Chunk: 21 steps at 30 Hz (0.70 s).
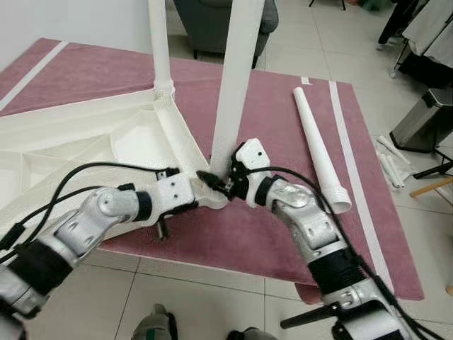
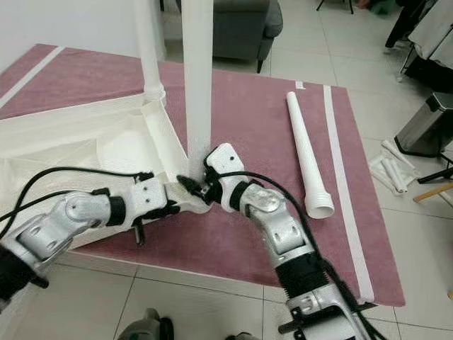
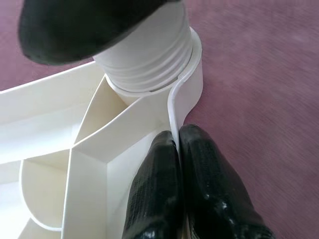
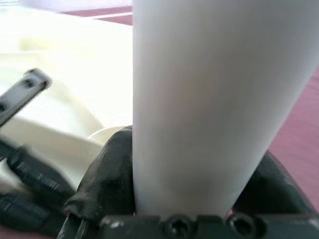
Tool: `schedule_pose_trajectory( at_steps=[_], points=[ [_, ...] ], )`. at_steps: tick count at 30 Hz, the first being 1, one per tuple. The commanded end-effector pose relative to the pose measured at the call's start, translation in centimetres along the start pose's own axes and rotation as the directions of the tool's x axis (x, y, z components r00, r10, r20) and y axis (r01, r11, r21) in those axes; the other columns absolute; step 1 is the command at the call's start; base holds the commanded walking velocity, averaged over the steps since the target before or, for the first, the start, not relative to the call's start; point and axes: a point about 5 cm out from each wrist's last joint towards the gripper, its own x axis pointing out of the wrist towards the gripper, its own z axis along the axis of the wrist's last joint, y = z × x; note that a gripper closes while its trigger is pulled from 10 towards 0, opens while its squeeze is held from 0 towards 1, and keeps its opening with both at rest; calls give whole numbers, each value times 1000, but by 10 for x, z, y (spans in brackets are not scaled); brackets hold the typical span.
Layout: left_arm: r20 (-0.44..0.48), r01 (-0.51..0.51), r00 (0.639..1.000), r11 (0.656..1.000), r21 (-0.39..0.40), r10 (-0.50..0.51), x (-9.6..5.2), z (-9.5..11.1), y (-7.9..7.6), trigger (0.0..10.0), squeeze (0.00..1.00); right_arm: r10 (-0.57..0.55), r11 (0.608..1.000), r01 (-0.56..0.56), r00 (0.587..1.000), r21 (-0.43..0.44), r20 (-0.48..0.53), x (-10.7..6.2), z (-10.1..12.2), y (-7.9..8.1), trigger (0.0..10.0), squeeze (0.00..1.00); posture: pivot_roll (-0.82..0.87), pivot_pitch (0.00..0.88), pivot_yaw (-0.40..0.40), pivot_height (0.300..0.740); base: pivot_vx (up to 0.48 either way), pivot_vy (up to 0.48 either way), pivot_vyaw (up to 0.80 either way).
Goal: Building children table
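Observation:
The white tabletop (image 1: 85,142) lies upside down on a maroon rug (image 1: 283,234). One white leg (image 1: 159,42) stands in its far corner socket. A second leg (image 1: 237,85) stands upright in the near corner socket (image 3: 149,74). My right gripper (image 1: 223,180) is shut around the base of this second leg (image 4: 199,99), a finger on each side. From the left, my left gripper (image 3: 175,133) is shut on the tabletop's thin rim wall just beside that socket. A third leg (image 1: 318,149) lies loose on the rug to the right.
A grey armchair (image 1: 212,21) stands behind the rug. To the right on the tiled floor are a steel bin (image 1: 425,120) and several small white parts (image 1: 389,159). The rug's near edge runs just under my arms.

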Motion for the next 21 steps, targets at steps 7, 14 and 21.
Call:
schedule_pose_trajectory(
  at_steps=[7,14,21],
  points=[
    [225,242,936,960,144,-270,49,74,-6,0,0,-656,744,663,704,-80,-271,-20,-50,-35,0,0,129,105,12,740,0,0,0],
    [237,231,936,961,151,-262,64,86,-1,0,0,-762,619,782,576,-73,-295,-19,-53,-27,0,0,121,106,26,740,0,0,0],
    [192,225,949,963,151,-252,63,71,0,0,0,-736,658,751,627,-51,-255,-18,-50,-24,10000,0,119,108,26,740,0,0,0]
  ],
)
